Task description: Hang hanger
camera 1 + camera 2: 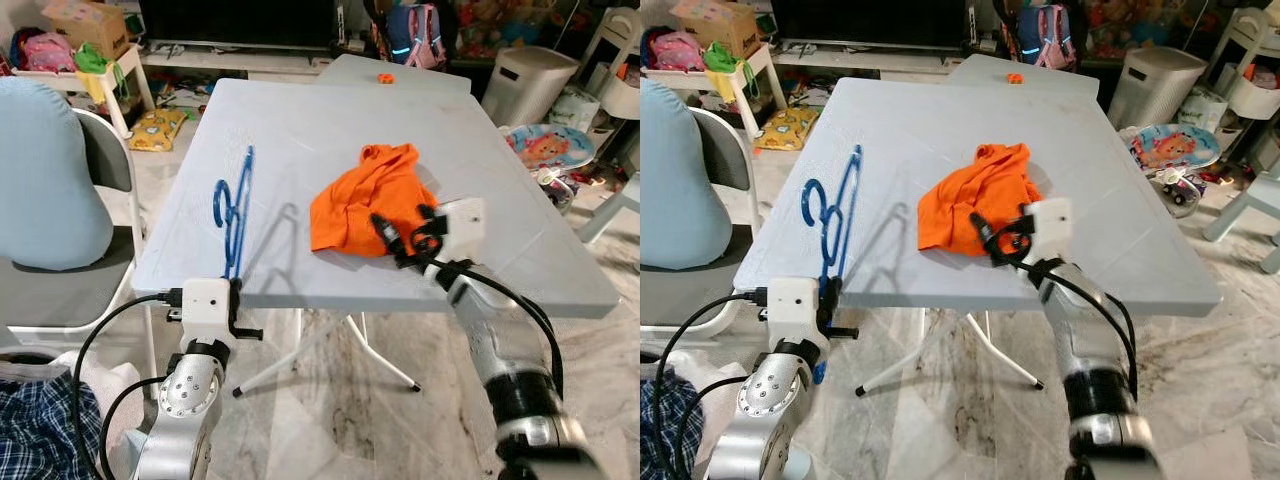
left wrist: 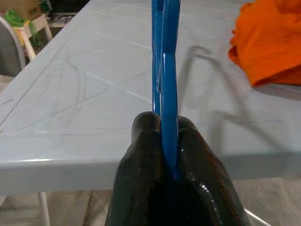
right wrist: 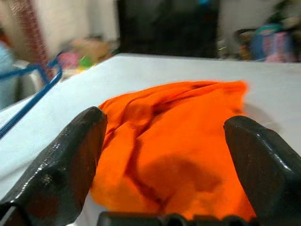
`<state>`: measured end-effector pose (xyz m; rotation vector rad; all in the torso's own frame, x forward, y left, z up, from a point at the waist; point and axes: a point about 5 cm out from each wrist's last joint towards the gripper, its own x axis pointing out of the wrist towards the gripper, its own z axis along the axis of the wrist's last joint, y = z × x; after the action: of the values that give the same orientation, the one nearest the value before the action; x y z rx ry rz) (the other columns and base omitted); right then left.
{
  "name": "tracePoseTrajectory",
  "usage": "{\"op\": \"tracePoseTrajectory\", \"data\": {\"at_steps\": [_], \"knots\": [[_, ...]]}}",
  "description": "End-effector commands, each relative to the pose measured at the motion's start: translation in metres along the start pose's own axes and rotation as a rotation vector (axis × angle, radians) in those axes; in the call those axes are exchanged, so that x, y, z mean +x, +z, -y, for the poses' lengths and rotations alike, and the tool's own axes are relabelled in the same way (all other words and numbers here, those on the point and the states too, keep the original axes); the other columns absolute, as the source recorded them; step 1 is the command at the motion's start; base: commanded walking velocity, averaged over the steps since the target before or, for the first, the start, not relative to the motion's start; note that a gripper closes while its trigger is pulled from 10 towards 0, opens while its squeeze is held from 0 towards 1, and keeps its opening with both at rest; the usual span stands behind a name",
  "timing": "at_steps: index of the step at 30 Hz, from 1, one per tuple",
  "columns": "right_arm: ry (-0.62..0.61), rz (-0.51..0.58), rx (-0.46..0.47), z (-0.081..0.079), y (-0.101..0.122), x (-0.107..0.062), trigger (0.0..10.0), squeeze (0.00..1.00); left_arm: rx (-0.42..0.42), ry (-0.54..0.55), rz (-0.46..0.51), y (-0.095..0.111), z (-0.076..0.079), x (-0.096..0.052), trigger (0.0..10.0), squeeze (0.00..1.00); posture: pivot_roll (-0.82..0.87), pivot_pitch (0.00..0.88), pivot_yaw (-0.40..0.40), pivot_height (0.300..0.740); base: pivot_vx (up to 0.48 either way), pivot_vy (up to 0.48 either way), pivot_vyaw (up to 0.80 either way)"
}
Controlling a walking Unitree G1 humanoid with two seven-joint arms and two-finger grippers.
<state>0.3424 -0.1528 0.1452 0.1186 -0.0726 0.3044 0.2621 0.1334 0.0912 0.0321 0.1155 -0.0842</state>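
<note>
A blue plastic hanger stands on edge over the front left part of the grey table. My left gripper is shut on its lower end just off the table's front edge; in the left wrist view both fingers press the blue bar. A crumpled orange shirt lies in the middle of the table. My right gripper is open at the shirt's near right edge, its fingers spread wide with the orange shirt between and beyond them.
A chair with a light blue cushion stands left of the table. A second table with a small orange object adjoins the far edge. A lidded bin and toys fill the back right. Marble floor lies under the table.
</note>
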Motion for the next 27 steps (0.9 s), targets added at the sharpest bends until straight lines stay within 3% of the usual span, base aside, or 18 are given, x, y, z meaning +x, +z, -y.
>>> {"op": "tracePoseTrajectory", "data": {"at_steps": [1, 9, 17, 27], "knots": [[-0.125, 0.052, -0.008, 0.006, 0.003, -0.011, 10.0, 0.00, 0.030, 0.000, -0.042, 0.000, 0.003, 0.006, 10.0, 0.00, 0.08, 0.001, -0.037, 0.740, 0.000, 0.000, 0.00], [-0.251, 0.059, -0.055, 0.013, 0.002, -0.034, 10.0, 0.00, 0.016, -0.049, -0.006, 0.005, 0.005, 0.012, 10.0, 0.00, 0.05, 0.000, -0.020, 0.740, 0.000, 0.000, 0.00], [-0.268, 0.036, -0.075, 0.020, 0.008, -0.027, 10.0, 0.00, -0.003, -0.034, -0.011, 0.005, 0.006, 0.014, 10.0, 0.00, 0.06, 0.000, -0.038, 0.740, 0.000, 0.000, 0.00], [-0.228, -0.016, -0.049, 0.009, -0.001, -0.026, 10.0, 0.00, -0.003, -0.051, -0.028, 0.001, 0.011, 0.010, 10.0, 0.00, 0.08, 0.000, -0.049, 0.740, 0.000, 0.000, -0.68]]}}
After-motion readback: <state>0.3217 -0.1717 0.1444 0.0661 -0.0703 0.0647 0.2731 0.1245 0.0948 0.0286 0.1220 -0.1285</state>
